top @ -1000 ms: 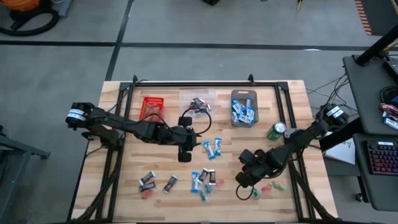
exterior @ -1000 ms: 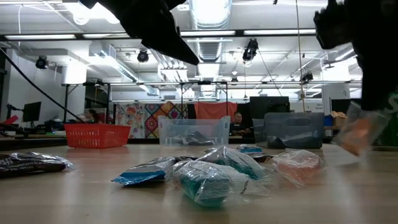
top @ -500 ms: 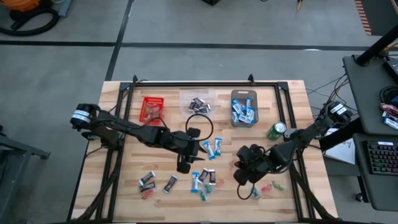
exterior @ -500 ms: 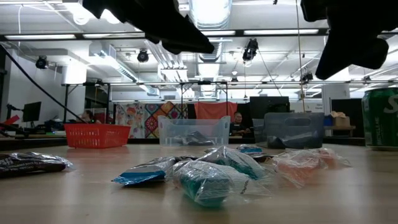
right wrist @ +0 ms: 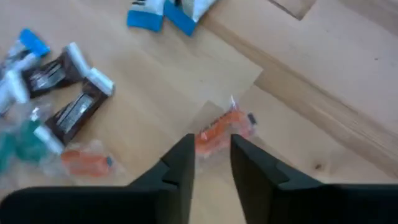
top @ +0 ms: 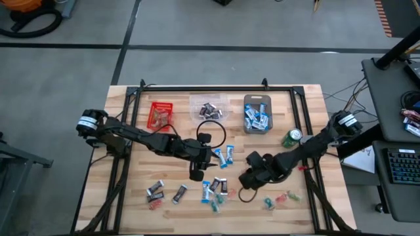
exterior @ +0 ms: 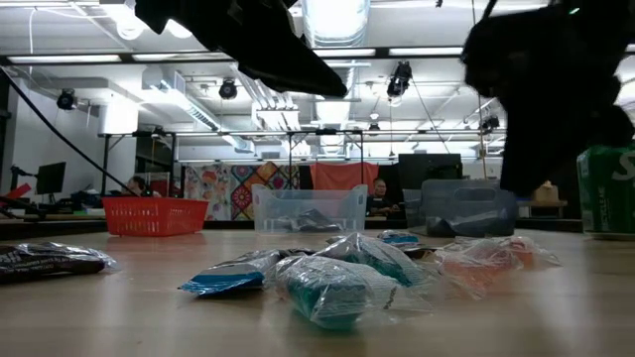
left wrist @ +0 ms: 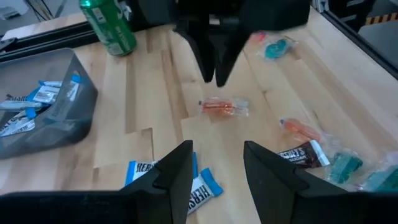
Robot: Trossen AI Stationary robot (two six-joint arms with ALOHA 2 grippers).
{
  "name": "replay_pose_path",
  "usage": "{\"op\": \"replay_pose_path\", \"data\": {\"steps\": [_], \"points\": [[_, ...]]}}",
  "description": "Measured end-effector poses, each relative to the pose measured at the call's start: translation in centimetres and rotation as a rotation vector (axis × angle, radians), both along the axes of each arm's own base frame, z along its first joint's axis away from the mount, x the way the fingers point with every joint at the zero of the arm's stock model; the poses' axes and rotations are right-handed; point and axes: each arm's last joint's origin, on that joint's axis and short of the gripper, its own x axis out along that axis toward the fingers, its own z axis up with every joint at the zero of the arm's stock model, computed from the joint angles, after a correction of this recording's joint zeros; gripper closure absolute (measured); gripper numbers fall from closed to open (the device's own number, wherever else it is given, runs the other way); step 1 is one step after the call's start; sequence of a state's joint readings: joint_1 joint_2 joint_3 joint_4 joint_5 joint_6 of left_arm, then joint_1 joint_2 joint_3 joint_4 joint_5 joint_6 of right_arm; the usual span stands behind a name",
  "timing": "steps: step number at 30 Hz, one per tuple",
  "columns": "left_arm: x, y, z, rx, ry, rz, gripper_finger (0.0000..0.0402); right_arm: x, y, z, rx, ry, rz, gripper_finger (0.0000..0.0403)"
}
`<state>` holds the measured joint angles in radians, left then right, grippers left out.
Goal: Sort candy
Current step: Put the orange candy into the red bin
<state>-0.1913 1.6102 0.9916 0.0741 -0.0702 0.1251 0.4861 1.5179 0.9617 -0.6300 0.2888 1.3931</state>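
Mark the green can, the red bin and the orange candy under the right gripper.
green can (top: 292,137), high view, its top.
red bin (top: 160,113), high view, its floor.
orange candy (right wrist: 219,132), right wrist view, the wrapper's middle.

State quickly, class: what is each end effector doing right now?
Left end effector: open, holding nothing.
Right end effector: open, an orange-wrapped candy on the table just past its fingertips.

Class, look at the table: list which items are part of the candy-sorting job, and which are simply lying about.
Part of the job:
- small wrapped blue-and-white, dark brown, red and green candies
- red mesh plastic bin
- clear plastic bin
- grey plastic bin
- orange-red wrapped candy just beyond the right tool

Lying about:
- green drinks can
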Motion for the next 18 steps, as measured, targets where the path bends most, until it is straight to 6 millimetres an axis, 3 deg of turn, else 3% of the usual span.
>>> {"op": "replay_pose_path", "data": {"steps": [10, 18], "points": [[-0.1, 0.0, -0.2, 0.005, 0.023, 0.001, 0.0276, 2.6, 0.3, -3.0, 0.035, 0.158, -0.020, 0.0240], [-0.2, 0.1, -0.2, 0.018, 0.033, 0.022, 0.0276, 4.1, 0.7, -4.4, -0.008, 0.208, 0.046, 0.0256]]}}
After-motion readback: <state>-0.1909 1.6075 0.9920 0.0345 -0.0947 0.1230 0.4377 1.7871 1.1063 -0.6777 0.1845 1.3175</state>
